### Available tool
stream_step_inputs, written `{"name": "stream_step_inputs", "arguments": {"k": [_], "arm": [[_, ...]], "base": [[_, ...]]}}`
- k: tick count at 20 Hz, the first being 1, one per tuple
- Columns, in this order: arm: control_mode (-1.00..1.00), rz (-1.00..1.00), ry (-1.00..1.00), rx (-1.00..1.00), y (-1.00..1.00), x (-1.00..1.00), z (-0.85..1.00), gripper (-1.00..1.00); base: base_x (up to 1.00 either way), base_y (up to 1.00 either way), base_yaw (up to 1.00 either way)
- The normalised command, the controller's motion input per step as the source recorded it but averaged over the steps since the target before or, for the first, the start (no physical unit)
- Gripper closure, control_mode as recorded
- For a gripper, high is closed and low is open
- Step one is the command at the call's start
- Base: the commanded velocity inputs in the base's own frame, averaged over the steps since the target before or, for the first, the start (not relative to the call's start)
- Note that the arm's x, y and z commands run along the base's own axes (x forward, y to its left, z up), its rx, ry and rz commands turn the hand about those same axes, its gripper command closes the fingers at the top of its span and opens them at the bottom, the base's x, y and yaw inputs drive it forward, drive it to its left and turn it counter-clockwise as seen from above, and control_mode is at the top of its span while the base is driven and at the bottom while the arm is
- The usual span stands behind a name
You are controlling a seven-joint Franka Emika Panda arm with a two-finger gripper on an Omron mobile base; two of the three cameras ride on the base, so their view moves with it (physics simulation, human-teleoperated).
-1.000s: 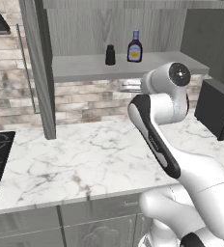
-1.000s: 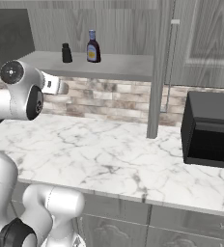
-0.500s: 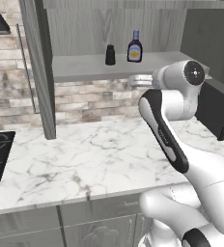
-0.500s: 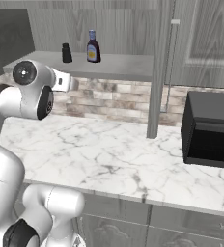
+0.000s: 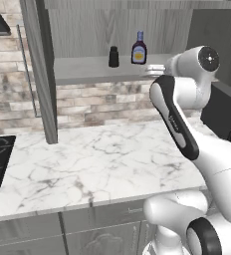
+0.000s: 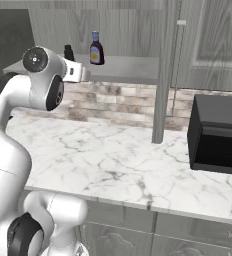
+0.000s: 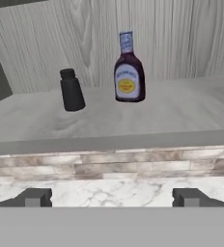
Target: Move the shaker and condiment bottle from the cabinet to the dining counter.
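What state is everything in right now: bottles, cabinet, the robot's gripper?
Shaker: upright on the cabinet shelf, untouched.
Condiment bottle: upright beside it, cap on.
Cabinet: door open, shelf exposed.
Gripper: open, empty, short of the shelf.
Microwave: door shut.

Flat, even rendered light across all my views, no glare or hot spots. Light seems overhead and diffuse. In my hand view the shaker (image 7: 71, 90) and condiment bottle (image 7: 128, 71) drop only faint soft shadows on the cabinet (image 7: 191, 108) shelf; textures look soft and slightly blurry there. The marble worktop (image 5: 97, 164) is bright right up to its back edge. The black box (image 6: 219, 134) at the worktop's right end reads very dark, its detail lost. No visible edge distortion.
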Motion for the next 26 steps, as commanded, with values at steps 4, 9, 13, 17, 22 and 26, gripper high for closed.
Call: {"name": "stream_step_inputs", "arguments": {"k": [4,9,13,17,22,26], "arm": [[-1.00,0.08,-0.01,0.00,-0.21,0.30,0.10,-1.00],[-1.00,0.15,0.00,0.00,-0.19,0.27,0.19,-1.00],[-1.00,0.07,0.00,0.00,-0.16,0.20,0.15,-1.00],[-1.00,0.00,0.00,0.00,-0.01,0.20,0.06,-1.00],[-1.00,0.00,0.00,0.00,0.00,0.25,0.03,-1.00],[-1.00,0.00,0.00,0.00,0.00,0.23,0.04,-1.00]], "base": [[0.00,0.00,0.00],[0.00,0.00,0.00],[0.00,0.00,0.00],[0.00,0.00,0.00],[0.00,0.00,0.00],[0.00,0.00,0.00]]}}
